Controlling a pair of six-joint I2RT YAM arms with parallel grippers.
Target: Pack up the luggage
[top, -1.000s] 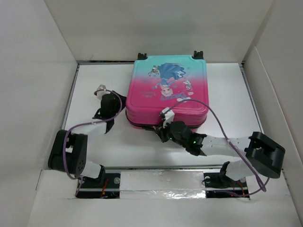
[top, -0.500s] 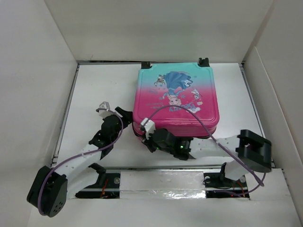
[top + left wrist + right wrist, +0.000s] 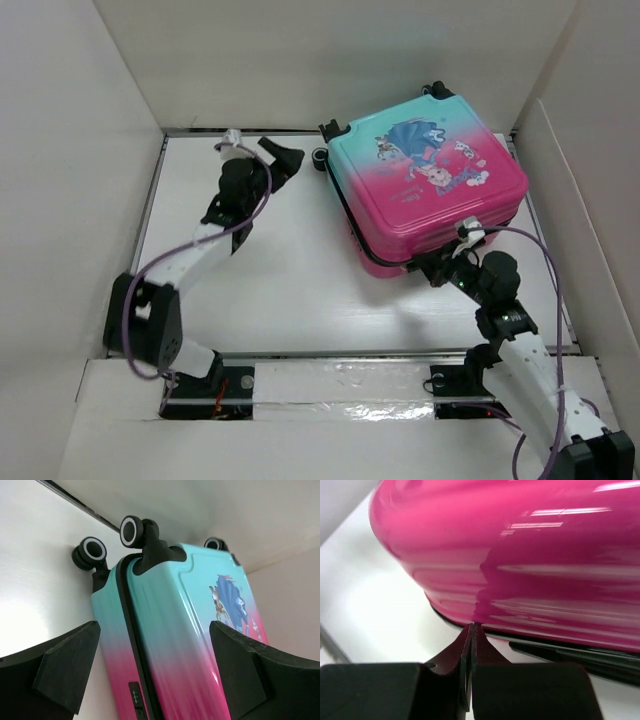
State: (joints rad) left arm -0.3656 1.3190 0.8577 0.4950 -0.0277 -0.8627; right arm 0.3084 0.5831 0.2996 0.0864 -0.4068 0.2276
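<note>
Where luggage (image 3: pixel 425 185) sits, rt wall (image 3: pixel 575 210) near.

Between your left gripper (image 3: pixel 154 640) fingers (image 3: pixel 65 667): suitcase (image 3: pixel 190 645) shell is hard plastic, smooth and high gloss, with the printed picture under the sheen. Wheels (image 3: pixel 134 531) are black and matt with pale rings. The fingers are matt black, faintly grainy. At your right gripper (image 3: pixel 471 626) tips the pink shell mirrors the lights. The black seam trim (image 3: pixel 560 647) below it is duller. The table (image 3: pixel 380 605) beneath is white and smooth, with a slight sheen.
</note>
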